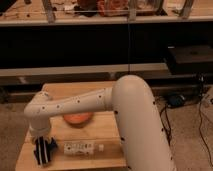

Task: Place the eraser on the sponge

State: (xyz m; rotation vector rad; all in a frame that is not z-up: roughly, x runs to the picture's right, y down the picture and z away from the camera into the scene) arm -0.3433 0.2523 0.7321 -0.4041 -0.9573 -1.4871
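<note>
My gripper [44, 150] hangs low over the front left corner of the wooden table [107, 150], pointing down. A white oblong object with a printed label [80, 147], which looks like the eraser, lies flat on the table just to the right of the gripper and apart from it. An orange rounded object [77, 119], apparently the sponge, sits further back near the table's middle, partly hidden under my forearm [75, 105]. I see nothing held in the gripper.
My large white arm [140, 125] covers the right half of the table. Behind the table run dark shelves [100, 45] with clutter on the top board. A black box [190, 57] and cables [200, 115] are on the right.
</note>
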